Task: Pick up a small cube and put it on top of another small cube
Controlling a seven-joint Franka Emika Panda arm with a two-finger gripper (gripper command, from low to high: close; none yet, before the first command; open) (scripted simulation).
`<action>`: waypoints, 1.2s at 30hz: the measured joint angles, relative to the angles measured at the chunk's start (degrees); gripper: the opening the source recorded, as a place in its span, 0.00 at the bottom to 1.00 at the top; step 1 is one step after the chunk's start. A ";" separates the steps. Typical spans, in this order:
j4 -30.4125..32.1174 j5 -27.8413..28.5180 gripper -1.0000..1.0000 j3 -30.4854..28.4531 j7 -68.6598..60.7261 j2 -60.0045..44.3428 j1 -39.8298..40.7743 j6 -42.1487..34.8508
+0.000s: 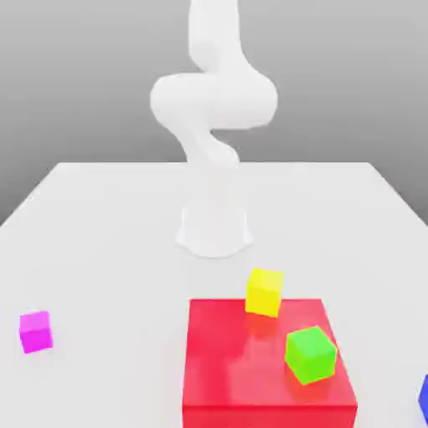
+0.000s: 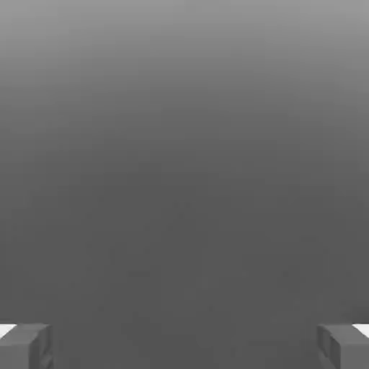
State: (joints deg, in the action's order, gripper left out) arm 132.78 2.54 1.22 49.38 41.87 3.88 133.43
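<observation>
Grey fingertips (image 2: 26, 346) of the gripper (image 2: 184, 347) stand spread wide on nothing — presumably readied for a grab — while the small cube (image 1: 35, 331) lies well apart from the red block (image 1: 267, 368), on the exterior view's left.

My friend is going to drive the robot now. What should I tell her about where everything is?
Hand: open, holding nothing.
Pink cube: alone on the white table, at the exterior view's left.
Yellow cube and green cube: both on top of the big red block.
Something blue peeks in at the exterior view's right edge.
Done: nothing yet.
Left: pick up the pink cube and set it on another small cube.
</observation>
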 joint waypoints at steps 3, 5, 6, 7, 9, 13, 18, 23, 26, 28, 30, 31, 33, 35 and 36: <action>1.23 3.26 0.50 1.14 4.49 -5.02 4.60 2.01; 2.00 5.29 0.50 1.60 7.31 -8.25 7.37 3.25; 2.38 6.27 0.50 1.79 8.69 -9.87 8.74 3.86; 2.76 7.23 0.50 1.92 10.06 -11.48 10.07 4.47; 3.51 9.10 0.50 1.98 12.76 -14.71 12.57 5.67; 5.02 12.51 0.50 1.20 17.90 -21.15 16.82 8.06; 6.96 15.21 0.50 -0.88 23.20 -29.01 21.23 11.28; 9.06 15.27 0.50 -3.66 26.67 -36.53 25.05 14.99; 10.42 13.50 0.50 -5.02 27.46 -40.83 27.83 17.48; 11.36 11.44 0.50 -5.54 27.35 -43.60 29.57 19.19; 12.33 8.64 0.50 -5.67 26.70 -46.26 30.93 20.97; 12.82 6.87 0.50 -5.71 26.11 -47.55 31.55 21.85; 13.78 2.67 0.50 -5.29 24.44 -50.03 33.13 23.52; 14.54 -1.88 0.50 -4.21 22.40 -52.44 35.20 25.17; 14.50 -3.16 0.50 -3.73 21.79 -53.88 35.87 26.29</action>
State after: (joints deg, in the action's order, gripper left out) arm 147.27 -0.61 -2.52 71.18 -12.01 39.75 159.72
